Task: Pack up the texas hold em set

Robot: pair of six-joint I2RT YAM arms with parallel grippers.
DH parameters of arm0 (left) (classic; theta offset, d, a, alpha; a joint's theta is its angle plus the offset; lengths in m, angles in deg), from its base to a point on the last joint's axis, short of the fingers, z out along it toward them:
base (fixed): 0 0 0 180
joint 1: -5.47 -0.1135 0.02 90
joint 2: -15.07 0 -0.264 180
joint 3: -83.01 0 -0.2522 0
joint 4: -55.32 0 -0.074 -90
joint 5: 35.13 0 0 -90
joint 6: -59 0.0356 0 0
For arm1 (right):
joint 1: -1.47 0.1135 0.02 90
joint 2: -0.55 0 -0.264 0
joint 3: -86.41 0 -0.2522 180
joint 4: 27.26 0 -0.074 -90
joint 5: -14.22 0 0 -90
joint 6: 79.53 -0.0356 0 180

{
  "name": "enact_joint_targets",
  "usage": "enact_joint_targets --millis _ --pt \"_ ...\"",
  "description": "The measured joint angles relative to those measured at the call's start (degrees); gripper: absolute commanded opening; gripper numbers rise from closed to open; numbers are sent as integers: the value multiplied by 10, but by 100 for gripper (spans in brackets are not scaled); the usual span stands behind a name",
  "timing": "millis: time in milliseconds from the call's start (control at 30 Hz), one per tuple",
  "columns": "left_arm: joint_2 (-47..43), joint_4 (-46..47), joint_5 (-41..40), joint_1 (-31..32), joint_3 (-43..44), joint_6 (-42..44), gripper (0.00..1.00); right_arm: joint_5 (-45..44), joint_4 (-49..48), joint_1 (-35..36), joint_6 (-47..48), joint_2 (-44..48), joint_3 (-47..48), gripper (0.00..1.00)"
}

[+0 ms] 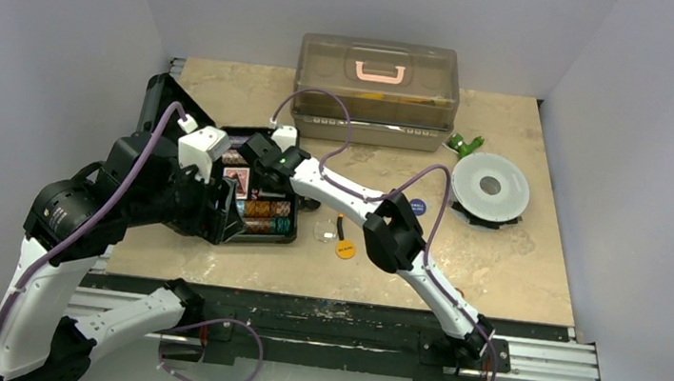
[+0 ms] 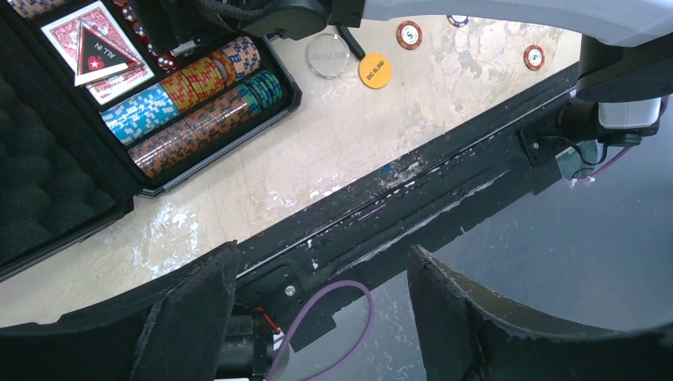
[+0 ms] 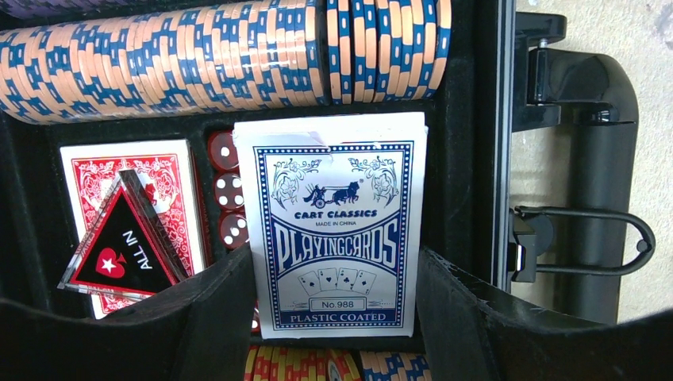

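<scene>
One small black plastic briefcase [image 1: 292,229] lies open, left of centre on beige marbled bench [image 1: 517,259]. Inside: rows of teal, brown and orange striped poker chips [image 2: 198,95], red-backed card deck [image 3: 95,171] under black triangular "ALL IN" marker [image 3: 127,242], small red dice [image 3: 230,190]. Right pincer [image 3: 335,274] clamps blue-and-white playing-card box [image 3: 337,214] over case. Left pincer [image 2: 321,258] spread wide, empty, above bench's near edge. Loose on bench: orange round disc [image 2: 374,70], two red chips [image 2: 409,34]. Translucent brown box with pink handle [image 1: 375,89] at far edge. Pale grey walls.

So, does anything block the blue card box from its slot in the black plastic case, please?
Nothing visible does: the right gripper holds the blue card box over the case, small red dice just beside.
</scene>
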Motion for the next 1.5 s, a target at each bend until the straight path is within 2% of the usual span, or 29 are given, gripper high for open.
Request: enact_joint_targets --millis 400,800,900,1033,1200,1367,1500 --pt "-1 0 0 0 0 4 75 -36 31 14 0 -3 16 43" --pt "-4 0 4 0 0 4 75 -61 43 21 30 -17 37 54" --pt "-4 0 4 0 0 4 75 -59 43 21 31 -17 37 58" --pt "-4 0 4 0 0 4 75 -49 40 21 37 -17 37 71" --pt "-4 0 4 0 0 4 75 -24 32 19 46 -16 38 82" --pt "-4 0 4 0 -2 4 75 5 26 12 51 -10 33 82" --pt "-4 0 5 0 -2 6 75 28 18 3 50 3 15 72"
